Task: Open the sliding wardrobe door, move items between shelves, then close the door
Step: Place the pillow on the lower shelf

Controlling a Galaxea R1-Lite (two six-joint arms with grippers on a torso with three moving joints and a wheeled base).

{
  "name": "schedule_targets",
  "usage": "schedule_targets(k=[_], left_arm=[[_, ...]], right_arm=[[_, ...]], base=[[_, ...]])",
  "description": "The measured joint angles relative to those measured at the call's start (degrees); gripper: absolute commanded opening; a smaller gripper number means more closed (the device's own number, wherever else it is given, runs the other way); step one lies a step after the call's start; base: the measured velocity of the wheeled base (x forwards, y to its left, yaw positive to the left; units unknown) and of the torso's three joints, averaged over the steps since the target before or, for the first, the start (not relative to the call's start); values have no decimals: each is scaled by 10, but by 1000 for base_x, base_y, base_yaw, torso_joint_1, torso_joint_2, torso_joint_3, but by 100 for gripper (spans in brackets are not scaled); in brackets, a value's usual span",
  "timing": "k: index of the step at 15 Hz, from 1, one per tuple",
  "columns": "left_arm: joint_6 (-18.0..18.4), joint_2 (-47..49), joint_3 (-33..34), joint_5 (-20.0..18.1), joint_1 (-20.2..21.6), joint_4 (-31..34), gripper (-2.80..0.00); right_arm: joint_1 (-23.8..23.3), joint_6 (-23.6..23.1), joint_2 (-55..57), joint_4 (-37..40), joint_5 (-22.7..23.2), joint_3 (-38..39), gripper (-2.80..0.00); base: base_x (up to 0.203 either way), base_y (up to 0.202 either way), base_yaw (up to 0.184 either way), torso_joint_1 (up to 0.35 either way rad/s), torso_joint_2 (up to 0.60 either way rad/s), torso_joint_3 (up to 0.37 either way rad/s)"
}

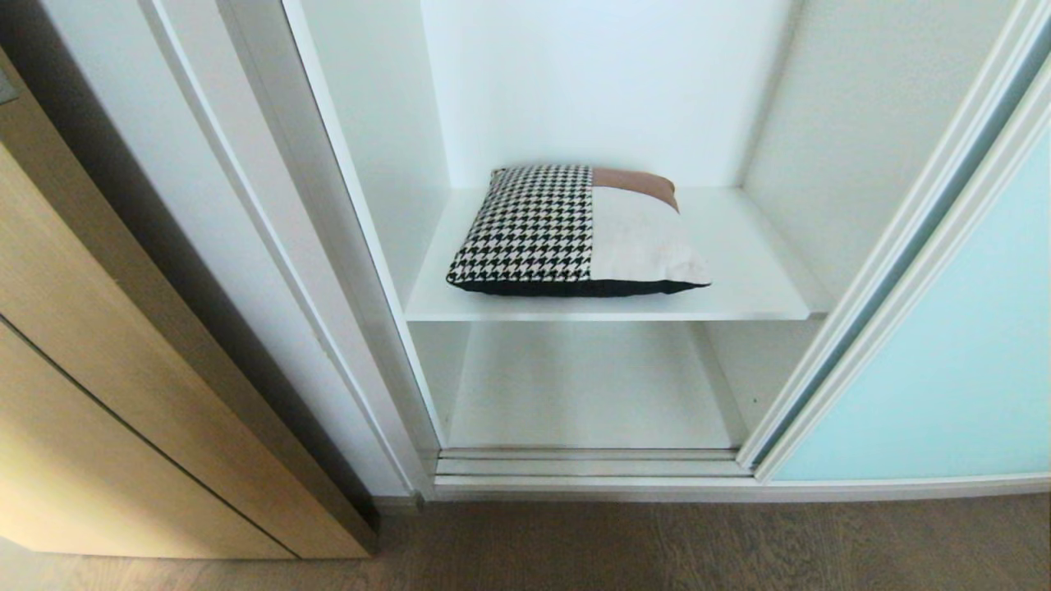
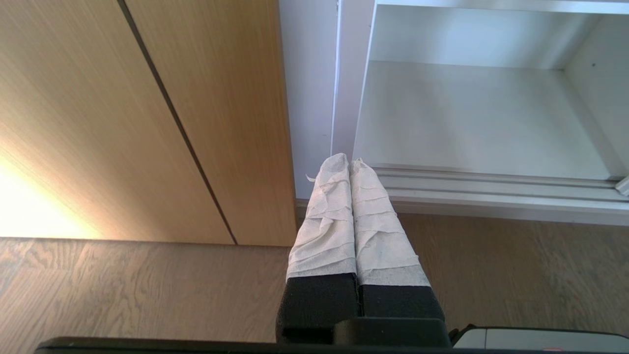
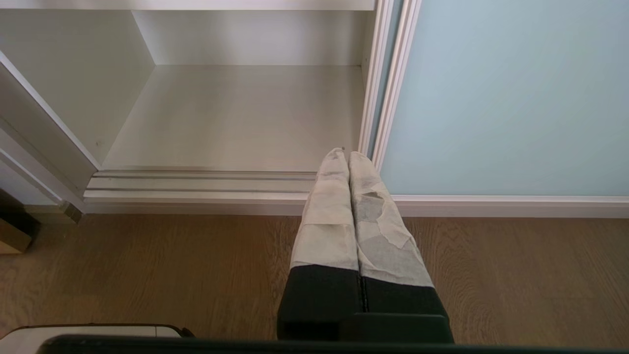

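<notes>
The wardrobe stands open, its frosted aqua sliding door pushed to the right. A square cushion, half houndstooth with cream and rust-brown patches, lies flat on the upper white shelf. The lower shelf beneath it is bare. Neither arm shows in the head view. My left gripper is shut, holding nothing, low over the floor by the wardrobe's left post. My right gripper is also shut and holds nothing, in front of the sliding door's left edge.
A light wood cabinet stands just left of the wardrobe. The door's floor track runs along the opening's foot. Grey-brown wood floor lies in front.
</notes>
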Motion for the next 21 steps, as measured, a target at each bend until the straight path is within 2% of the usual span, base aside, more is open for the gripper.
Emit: schedule_targets(k=[21], left_arm=[[0,1,0,0,0,1,-280]], right_arm=[[-1,-5,0,0,0,0,-280]], base=[[0,0,0,0,0,0]])
